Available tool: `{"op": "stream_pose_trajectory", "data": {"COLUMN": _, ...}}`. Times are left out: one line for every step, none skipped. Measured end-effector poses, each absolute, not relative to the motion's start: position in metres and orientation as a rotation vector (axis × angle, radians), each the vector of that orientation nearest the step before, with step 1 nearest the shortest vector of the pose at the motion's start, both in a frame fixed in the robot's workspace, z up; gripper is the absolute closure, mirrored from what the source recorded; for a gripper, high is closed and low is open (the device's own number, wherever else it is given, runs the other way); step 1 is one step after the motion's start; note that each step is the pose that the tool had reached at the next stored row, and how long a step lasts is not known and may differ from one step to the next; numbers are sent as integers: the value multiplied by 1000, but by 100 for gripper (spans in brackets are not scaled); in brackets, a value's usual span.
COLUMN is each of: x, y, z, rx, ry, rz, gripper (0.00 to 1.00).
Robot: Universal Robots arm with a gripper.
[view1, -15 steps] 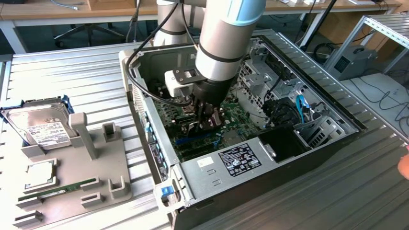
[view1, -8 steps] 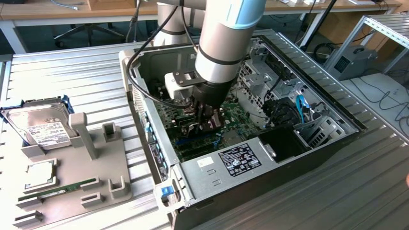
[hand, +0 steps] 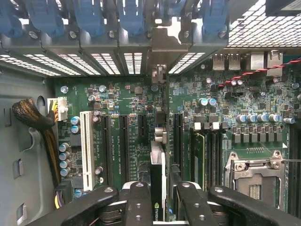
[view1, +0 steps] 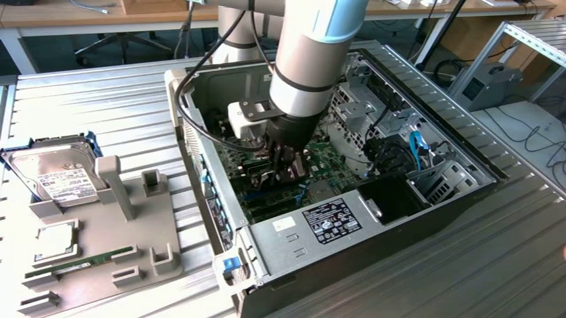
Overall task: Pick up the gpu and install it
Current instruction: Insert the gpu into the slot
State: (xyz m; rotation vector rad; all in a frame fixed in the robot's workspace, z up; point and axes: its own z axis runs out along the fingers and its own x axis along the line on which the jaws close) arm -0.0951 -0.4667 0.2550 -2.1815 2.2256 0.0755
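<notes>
Exterior view: the grey-and-blue robot arm point(view1: 305, 59) is cut off by the upper edge and hides the motherboard beneath it; the black gripper point(view1: 285, 173) tips are too dark to resolve. Wrist view: the thin black gpu card point(hand: 157, 188), seen edge-on, is cut off by the lower edge, its slot contact hidden.
</notes>
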Motion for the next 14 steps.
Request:
{"op": "stream_pose_trajectory", "data": {"x": -95, "y": -467, "z": 255, "rx": -2181, "ry": 2226, "rz": 76, "gripper": 74}}
{"op": "stream_pose_trajectory", "data": {"x": -95, "y": -467, "z": 254, "rx": -2181, "ry": 2226, "rz": 76, "gripper": 74}}
{"op": "stream_pose_trajectory", "data": {"x": -95, "y": -467, "z": 254, "rx": -2181, "ry": 2226, "rz": 76, "gripper": 74}}
{"op": "stream_pose_trajectory", "data": {"x": -95, "y": -467, "z": 254, "rx": -2182, "ry": 2226, "rz": 75, "gripper": 74}}
{"op": "stream_pose_trajectory", "data": {"x": -95, "y": -467, "z": 254, "rx": -2182, "ry": 2226, "rz": 75, "gripper": 74}}
{"op": "stream_pose_trajectory", "data": {"x": -95, "y": -467, "z": 254, "rx": -2182, "ry": 2226, "rz": 75, "gripper": 74}}
{"op": "stream_pose_trajectory", "data": {"x": -95, "y": -467, "z": 254, "rx": -2182, "ry": 2226, "rz": 75, "gripper": 74}}
{"op": "stream_pose_trajectory", "data": {"x": -95, "y": -467, "z": 253, "rx": -2182, "ry": 2226, "rz": 75, "gripper": 74}}
{"op": "stream_pose_trajectory", "data": {"x": -95, "y": -467, "z": 253, "rx": -2181, "ry": 2225, "rz": 76, "gripper": 74}}
{"op": "stream_pose_trajectory", "data": {"x": -95, "y": -466, "z": 253, "rx": -2180, "ry": 2224, "rz": 77, "gripper": 73}}
{"op": "stream_pose_trajectory", "data": {"x": -95, "y": -467, "z": 253, "rx": -2180, "ry": 2225, "rz": 76, "gripper": 73}}
{"op": "stream_pose_trajectory", "data": {"x": -95, "y": -467, "z": 253, "rx": -2181, "ry": 2225, "rz": 76, "gripper": 73}}
{"op": "stream_pose_trajectory", "data": {"x": -95, "y": -467, "z": 253, "rx": -2181, "ry": 2226, "rz": 76, "gripper": 66}}
{"op": "stream_pose_trajectory", "data": {"x": -95, "y": -467, "z": 253, "rx": -2181, "ry": 2226, "rz": 76, "gripper": 66}}
